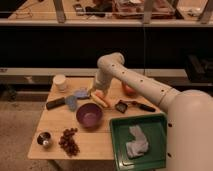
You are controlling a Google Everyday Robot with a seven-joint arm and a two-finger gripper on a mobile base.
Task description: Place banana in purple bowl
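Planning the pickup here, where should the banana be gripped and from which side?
Grip the banana at its middle from straight above, closing across its narrow width: it lies flat and diagonal behind the purple bowl. The gripper hangs over its far end.

Hand [97, 90] indistinct over banana [101, 101]
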